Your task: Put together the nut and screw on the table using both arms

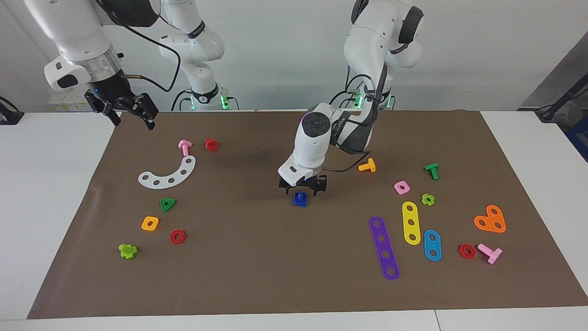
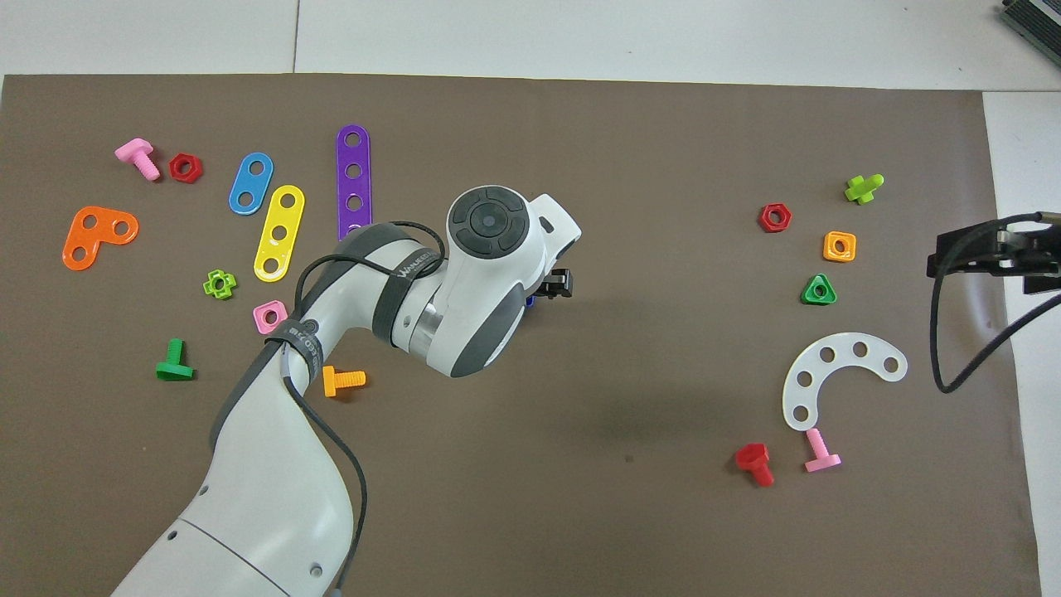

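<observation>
The right gripper hangs in the air over the mat's corner at the right arm's end of the table, its two fingers spread fairly wide with nothing between them; that arm looks to be waiting. Under and around it on the brown mat lie a pink bolt, a red bolt, a white curved strip, a green triangular nut and an orange-yellow square nut, none of them the pieces wanted here. Toward the middle of the mat, the left gripper is down low, just above a small dark-blue piece that sits on the mat. From the facing camera the blue piece lies almost straight under the fingertips, a touch farther from the robots than the gripper body; from overhead the arm hides nearly all of it. The fingers stand wide apart, astride the spot above the piece, and they do not seem to be clamped on it, though I cannot say whether they touch it. It looks like a square blue shape with something raised in its centre, so nut and screw may be stacked there; I cannot tell them apart. The left arm is plainly the nearer one, so the next move, as I judge it, is a short straight drop and a squeeze. At the left arm's end sit an orange bolt and a pink square nut.
</observation>
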You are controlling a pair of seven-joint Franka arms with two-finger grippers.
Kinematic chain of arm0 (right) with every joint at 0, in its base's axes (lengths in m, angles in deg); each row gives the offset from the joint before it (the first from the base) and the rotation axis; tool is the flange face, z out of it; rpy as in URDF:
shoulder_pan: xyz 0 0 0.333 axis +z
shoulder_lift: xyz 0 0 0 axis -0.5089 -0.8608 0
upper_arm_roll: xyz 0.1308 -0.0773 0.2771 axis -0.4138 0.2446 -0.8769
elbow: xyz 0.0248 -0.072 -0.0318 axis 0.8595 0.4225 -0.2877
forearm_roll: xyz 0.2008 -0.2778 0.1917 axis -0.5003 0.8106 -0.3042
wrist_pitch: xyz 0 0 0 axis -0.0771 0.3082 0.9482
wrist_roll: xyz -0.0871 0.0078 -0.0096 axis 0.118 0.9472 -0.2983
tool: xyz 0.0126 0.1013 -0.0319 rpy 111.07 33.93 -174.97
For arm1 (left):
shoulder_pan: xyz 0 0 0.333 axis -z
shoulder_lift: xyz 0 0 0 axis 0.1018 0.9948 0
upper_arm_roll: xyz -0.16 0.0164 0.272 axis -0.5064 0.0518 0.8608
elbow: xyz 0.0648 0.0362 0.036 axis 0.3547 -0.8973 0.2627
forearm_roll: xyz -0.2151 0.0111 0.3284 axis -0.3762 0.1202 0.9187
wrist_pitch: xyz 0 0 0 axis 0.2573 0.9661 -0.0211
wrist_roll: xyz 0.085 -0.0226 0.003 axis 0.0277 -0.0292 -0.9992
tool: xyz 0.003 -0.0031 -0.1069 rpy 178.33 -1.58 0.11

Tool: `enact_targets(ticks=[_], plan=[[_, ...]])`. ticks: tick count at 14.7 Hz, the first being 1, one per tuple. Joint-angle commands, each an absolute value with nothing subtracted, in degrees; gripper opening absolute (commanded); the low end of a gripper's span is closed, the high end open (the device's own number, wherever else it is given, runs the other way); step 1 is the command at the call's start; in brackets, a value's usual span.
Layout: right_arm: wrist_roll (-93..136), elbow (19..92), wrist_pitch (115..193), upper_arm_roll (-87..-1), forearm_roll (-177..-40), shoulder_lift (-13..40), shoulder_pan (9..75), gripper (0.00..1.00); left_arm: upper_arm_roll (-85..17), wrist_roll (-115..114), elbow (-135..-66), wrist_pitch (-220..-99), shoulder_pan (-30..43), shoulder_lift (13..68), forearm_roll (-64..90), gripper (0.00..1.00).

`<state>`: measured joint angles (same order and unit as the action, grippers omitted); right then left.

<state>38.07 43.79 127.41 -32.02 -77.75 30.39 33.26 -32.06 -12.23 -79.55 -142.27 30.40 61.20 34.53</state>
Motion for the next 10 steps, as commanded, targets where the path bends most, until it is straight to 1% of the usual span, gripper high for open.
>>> enact_targets(ticks=[1,2,3,5,7,10], plan=[[37.3,45.0,127.4,-32.1,-78.5,31.5,33.0,1.00,-30.6,-12.6,-74.6,-132.8,28.9,60.1,34.1,1.00],[37.2,45.0,127.4,-32.1,-78.5,31.5,33.0,1.00,-29.6,-12.4,-73.4,-129.8,27.8,59.7,33.9,1.00],[37.2,45.0,127.4,-32.1,-78.5,31.5,33.0,1.00,-29.1,-12.0,-73.3,-128.5,26.2,57.3,33.9,1.00],[37.2,45.0,127.4,-32.1,-78.5,31.5,33.0,1.00,-29.4,-11.0,-75.4,-126.8,21.3,51.9,33.7,1.00],[37.2,45.0,127.4,-32.1,-78.5,31.5,33.0,1.00,-29.3,-6.0,-76.1,-122.3,17.3,48.6,33.7,1.00],[37.2,45.0,127.4,-32.1,-78.5,31.5,33.0,1.00,-29.1,6.0,-80.0,-117.6,9.0,42.9,33.7,1.00]])
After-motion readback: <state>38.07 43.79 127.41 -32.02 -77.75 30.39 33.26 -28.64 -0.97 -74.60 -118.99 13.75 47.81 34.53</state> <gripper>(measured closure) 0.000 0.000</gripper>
